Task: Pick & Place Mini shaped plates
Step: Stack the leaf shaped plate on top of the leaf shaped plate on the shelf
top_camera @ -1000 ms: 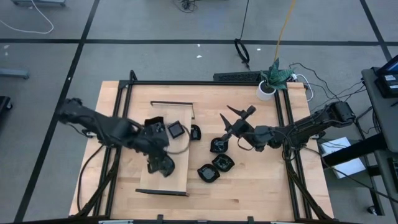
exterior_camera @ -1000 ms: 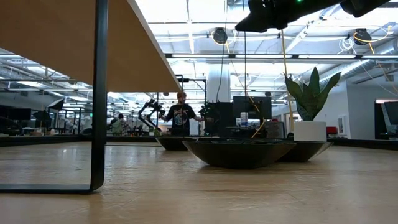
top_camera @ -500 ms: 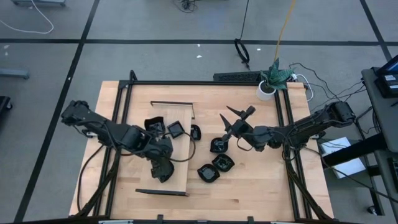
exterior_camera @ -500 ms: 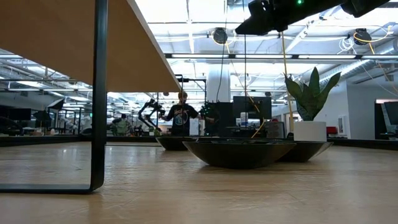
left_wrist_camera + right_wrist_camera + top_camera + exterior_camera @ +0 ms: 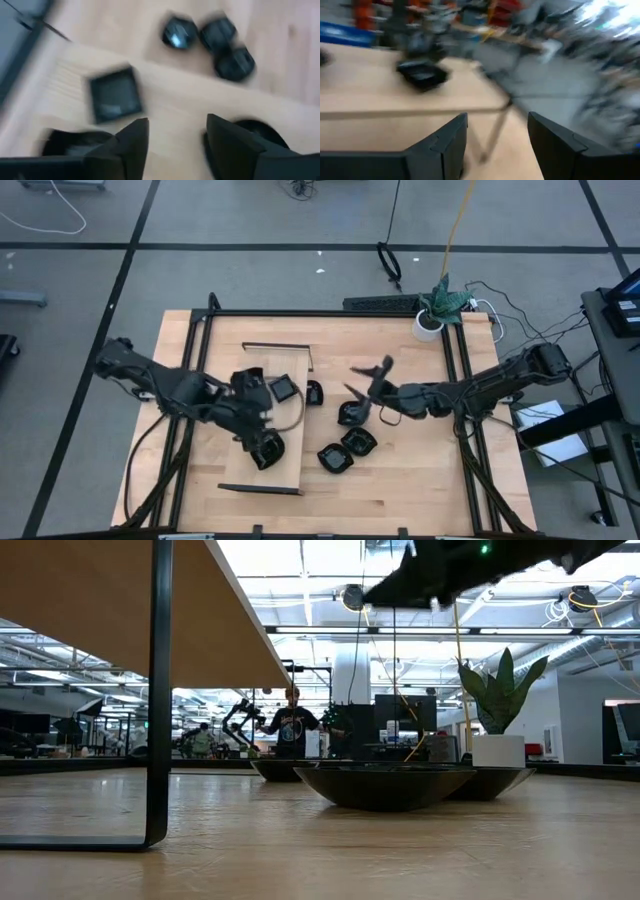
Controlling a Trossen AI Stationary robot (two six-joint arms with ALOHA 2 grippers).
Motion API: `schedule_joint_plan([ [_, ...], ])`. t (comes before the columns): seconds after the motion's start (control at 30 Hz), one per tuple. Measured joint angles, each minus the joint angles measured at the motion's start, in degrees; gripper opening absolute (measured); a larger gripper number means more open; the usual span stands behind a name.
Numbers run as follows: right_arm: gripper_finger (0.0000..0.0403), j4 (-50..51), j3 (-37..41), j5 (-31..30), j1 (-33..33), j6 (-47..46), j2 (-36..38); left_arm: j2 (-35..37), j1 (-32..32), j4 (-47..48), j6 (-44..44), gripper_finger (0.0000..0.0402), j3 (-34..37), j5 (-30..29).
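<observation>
Plates were being gathered onto the wooden board [image 5: 290, 438].
Left gripper [image 5: 172, 137] stood parted and empty above it, apparently releasing; right gripper [image 5: 365, 380] hung spread, empty, over the loose plates [image 5: 350, 442] at centre frame.

Small glossy black dishes lay in two groups. On the pale wooden board: a square plate [image 5: 285, 388] near its far end, another dark plate [image 5: 247, 383] just beside it, and one [image 5: 267, 450] toward the board's near end. Just off the board's edge sat a small plate [image 5: 315, 393]. On the bare table, three lobed plates clustered close together [image 5: 350, 414] [image 5: 359, 441] [image 5: 333, 457]. All sat flat, open side up
</observation>
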State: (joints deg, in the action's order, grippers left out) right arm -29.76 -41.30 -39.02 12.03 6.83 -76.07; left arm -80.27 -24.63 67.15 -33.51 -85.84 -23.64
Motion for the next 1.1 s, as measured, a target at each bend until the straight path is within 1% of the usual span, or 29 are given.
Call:
schedule_joint_plan([
  [0.03, 0.0198, 1.52, 0.0, 2.46, -1.17, -3.41, -0.59, 1.28, -0.42, -0.06, 0.01, 0.021, 0.0, -2.98],
  [0.17, 0.0198, 4.75, 0.0, 6.5, -6.03, -14.21, -5.88, 6.64, -3.17, -0.52, 0.07, 0.0224, -0.02, -16.14],
  [0.2, 0.0199, 4.82, -0.49, 9.38, -7.44, -16.67, -7.71, 7.96, -4.03, -0.93, 0.38, 0.0224, -0.03, -19.21],
  [0.27, 0.0199, 5.19, -2.53, 17.66, -10.14, -21.5, -11.78, 10.22, -5.89, -1.91, 1.14, 0.0225, -0.07, -25.09],
  [0.3, 0.0199, 6.89, -3.63, 20.85, -11.29, -23.14, -13.75, 11.1, -6.77, -2.96, 2.0, 0.0225, -0.07, -27.67],
  [0.33, 0.0199, 9.12, -5.1, 23.35, -12.31, -24.26, -15.93, 11.77, -7.61, -4.17, 2.94, 0.0225, -0.09, -29.93],
  [0.4, 0.0199, 13.34, -9.15, 25.87, -14.05, -25.3, -20.17, 12.35, -9.07, -6.37, 5.68, 0.0225, -0.11, -32.72],
  [0.47, 0.0199, 18.04, -12.75, 27.58, -15.45, -25.91, -22.87, 12.41, -9.8, -7.66, 8.52, 0.0225, -0.11, -33.86],
  [0.6, 0.0199, 21.83, -19.58, 33.2, -16.98, -27.02, -29.5, 12.22, -10.02, -7.25, 10.36, 0.0225, -0.09, -35.02],
  [0.7, 0.0199, 24.77, -22.95, 33.79, -17.65, -27.74, -33.57, 11.93, -10.02, -7.23, 10.73, 0.0225, -0.09, -35.01],
  [0.77, 0.0199, 25.97, -23.64, 33.47, -18.29, -28.63, -34.39, 11.87, -10.02, -7.21, 10.77, 0.0225, -0.09, -35.0],
  [0.83, 0.0199, 24.75, -24.02, 33.29, -18.71, -28.75, -35.31, 11.89, -10.02, -7.19, 10.77, 0.0225, -0.09, -35.01],
  [1.0, 0.0198, 25.66, -23.87, 33.37, -19.08, -28.85, -35.71, 11.89, -10.02, -6.84, 10.83, 0.0225, -0.09, -34.91],
  [1.1, 0.0185, 25.32, -23.89, 34.36, -18.99, -28.78, -35.67, 11.89, -10.02, -6.76, 10.83, 0.0225, -0.09, -34.56],
])
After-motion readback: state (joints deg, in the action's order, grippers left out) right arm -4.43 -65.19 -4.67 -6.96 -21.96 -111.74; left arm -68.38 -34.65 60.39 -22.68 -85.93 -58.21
